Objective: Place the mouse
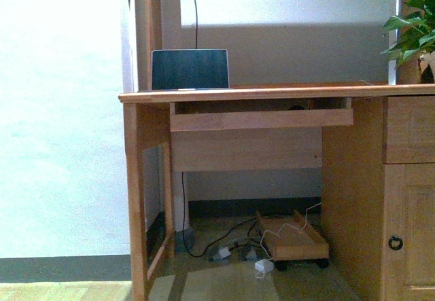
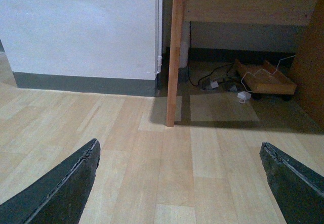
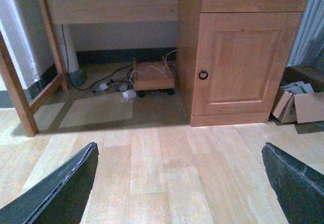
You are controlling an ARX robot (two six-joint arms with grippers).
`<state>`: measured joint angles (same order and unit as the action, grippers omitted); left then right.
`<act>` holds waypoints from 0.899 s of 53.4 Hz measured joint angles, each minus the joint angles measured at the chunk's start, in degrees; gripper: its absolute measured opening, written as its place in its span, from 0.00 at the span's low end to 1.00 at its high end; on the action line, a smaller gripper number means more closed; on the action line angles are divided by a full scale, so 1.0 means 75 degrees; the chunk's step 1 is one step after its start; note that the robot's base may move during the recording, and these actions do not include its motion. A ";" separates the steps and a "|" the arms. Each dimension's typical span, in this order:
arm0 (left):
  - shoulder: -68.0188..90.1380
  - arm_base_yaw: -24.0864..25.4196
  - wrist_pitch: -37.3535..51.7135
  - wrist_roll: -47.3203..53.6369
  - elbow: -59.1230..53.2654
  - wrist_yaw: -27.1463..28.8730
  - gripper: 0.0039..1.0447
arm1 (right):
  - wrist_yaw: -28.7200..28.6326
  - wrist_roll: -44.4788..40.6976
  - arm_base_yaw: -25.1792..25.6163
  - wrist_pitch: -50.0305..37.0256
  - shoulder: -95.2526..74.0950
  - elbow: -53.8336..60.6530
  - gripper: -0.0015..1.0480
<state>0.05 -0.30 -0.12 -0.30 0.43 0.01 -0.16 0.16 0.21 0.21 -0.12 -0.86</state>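
In the front view a small dark rounded shape (image 1: 296, 107) peeks over the front board of the desk's pull-out tray (image 1: 262, 119); I cannot tell if it is the mouse. A laptop (image 1: 189, 68) stands open on the wooden desk top (image 1: 272, 92). Neither arm shows in the front view. My left gripper (image 2: 178, 148) is open and empty, low over the wooden floor in front of the desk's left leg (image 2: 174, 57). My right gripper (image 3: 179, 148) is open and empty over the floor in front of the desk's cupboard door (image 3: 238, 62).
A wheeled wooden stand (image 1: 293, 240) with cables and plugs sits on the floor under the desk. A green plant (image 1: 414, 29) stands at the desk's right end. Cardboard boxes (image 3: 298, 105) lie right of the cupboard. A white wall (image 2: 81, 27) is to the left.
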 joint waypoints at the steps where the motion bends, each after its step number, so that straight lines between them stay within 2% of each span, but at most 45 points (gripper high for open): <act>1: 0.0000 0.0000 0.0000 0.0000 0.0000 0.0000 0.93 | 0.0000 0.0000 0.0000 -0.0003 0.0000 0.0000 0.93; 48: 0.0000 0.0000 0.0000 0.0000 0.0000 0.0000 0.93 | 0.0006 0.0000 0.0000 0.0000 0.0000 0.0000 0.93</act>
<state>0.05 -0.30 -0.12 -0.30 0.43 0.01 -0.12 0.16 0.21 0.21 -0.12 -0.86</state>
